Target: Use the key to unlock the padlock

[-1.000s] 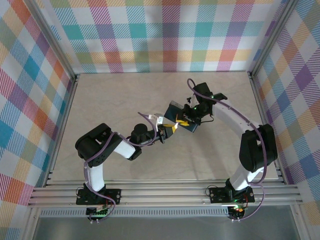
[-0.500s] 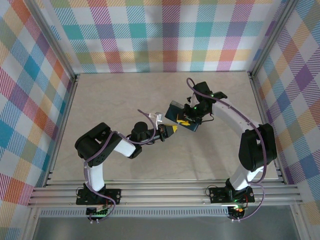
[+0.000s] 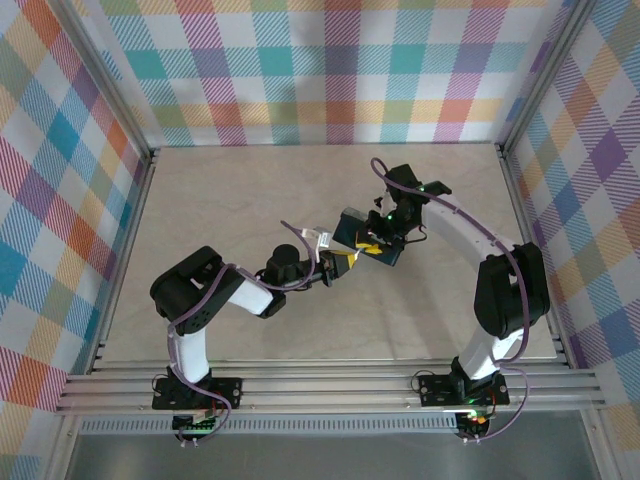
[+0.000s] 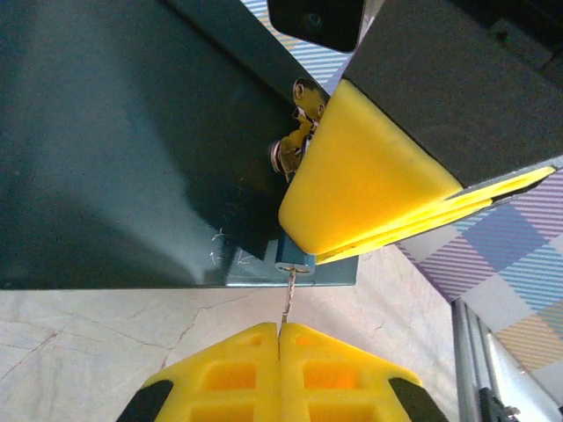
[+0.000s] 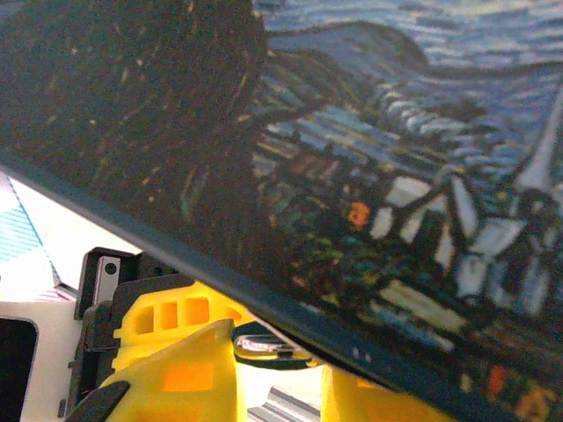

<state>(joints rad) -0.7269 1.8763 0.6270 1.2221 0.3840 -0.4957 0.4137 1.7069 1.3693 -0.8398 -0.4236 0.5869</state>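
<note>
Yellow tips of the left gripper (image 4: pixel 280 329) are pressed flat together, with no gap between them, and they pinch the key (image 4: pixel 288 297). It is a thin metal sliver pointing straight away from the gripper, and its far end meets a small socket on the padlock's near edge. Most of the key is buried between the tips, so only the narrow shaft shows.

A dark box hangs over the middle of the counter (image 3: pixel 220 200). From above, its long axis slants from upper left down to lower right, and its lower-left edge is turned toward the key. The left wrist camera sees only its plain dark face. The painted face shows in the right wrist view, cut off on every side but the lower one.

Beyond it, the right gripper (image 3: pixel 376 243) is clamped on the padlock, with one of its yellow fingers (image 4: pixel 361 193) lying flat against the dark face. A small silvery metal bit (image 4: pixel 297 132) pokes out beside that finger, and I can't tell what it is.
</note>
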